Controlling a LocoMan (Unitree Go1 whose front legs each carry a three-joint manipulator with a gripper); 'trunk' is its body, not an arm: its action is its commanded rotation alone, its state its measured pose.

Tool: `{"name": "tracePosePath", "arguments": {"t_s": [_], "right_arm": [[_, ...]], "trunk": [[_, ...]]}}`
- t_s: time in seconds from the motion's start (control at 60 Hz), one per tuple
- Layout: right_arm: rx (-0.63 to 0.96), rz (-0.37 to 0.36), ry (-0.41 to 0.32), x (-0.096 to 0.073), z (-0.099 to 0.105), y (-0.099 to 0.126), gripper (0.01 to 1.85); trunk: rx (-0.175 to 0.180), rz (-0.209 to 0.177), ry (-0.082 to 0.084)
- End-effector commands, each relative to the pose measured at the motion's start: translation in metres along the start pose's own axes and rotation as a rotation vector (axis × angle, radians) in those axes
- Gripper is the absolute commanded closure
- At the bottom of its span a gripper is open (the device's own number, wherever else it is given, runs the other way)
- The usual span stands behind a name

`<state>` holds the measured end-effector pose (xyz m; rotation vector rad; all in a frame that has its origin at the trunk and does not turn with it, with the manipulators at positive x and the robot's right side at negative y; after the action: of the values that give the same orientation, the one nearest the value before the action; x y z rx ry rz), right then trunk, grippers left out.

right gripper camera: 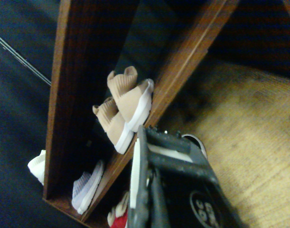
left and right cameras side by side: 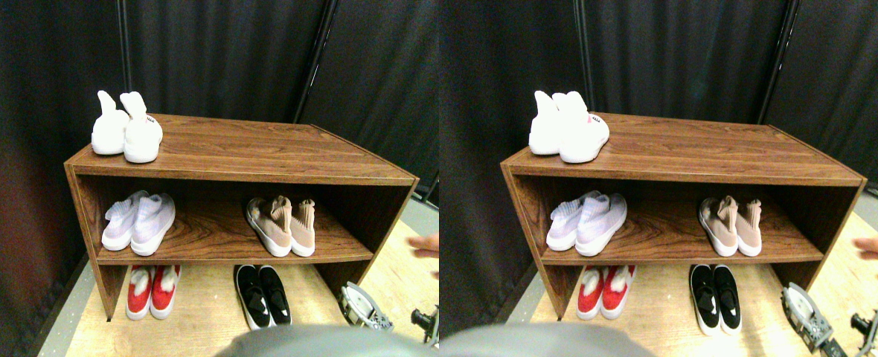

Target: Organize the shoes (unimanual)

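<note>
1. Hung low at the lower right, near the floor: right gripper (left and right cameras side by side: pixel 388 318), holding nothing; jaws maybe apart, too blurry to tell.
2. Reached in from the right edge: a person's hand (left and right cameras side by side: pixel 425 244).
3. Sat on the middle shelf (left and right cameras side by side: pixel 223 232), right side: pink shoes (left and right cameras side by side: pixel 283 224).
4. Showed a small dark label, too tiny to read: white shoes (left and right cameras side by side: pixel 125 128) on top.

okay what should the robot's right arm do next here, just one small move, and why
Probably hold the right gripper low until the person's hand beside the shelf is out. After that, nudge the left shoe of the pink pair; it sits skewed against its mate, while the other pairs look tidy.
</note>
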<state>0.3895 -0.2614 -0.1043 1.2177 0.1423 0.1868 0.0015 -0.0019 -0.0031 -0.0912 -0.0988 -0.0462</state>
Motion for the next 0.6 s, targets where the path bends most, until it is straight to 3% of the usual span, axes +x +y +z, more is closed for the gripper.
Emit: {"name": "tracePosePath", "arguments": {"t_s": [0.017, 0.183, 0.35, 0.6], "right_arm": [[-0.063, 0.084, 0.013, -0.002, -0.001, 0.019, 1.80], [-0.074, 0.137, 0.024, -0.004, -0.002, 0.031, 1.80], [-0.034, 0.149, -0.016, -0.010, -0.003, 0.038, 1.80], [-0.040, 0.165, -0.034, -0.014, -0.005, 0.041, 1.80]], "trunk": [[-0.006, 0.000, -0.021], [-0.005, 0.002, -0.037], [-0.002, 0.001, -0.051], [0.006, 0.002, -0.052]]}}
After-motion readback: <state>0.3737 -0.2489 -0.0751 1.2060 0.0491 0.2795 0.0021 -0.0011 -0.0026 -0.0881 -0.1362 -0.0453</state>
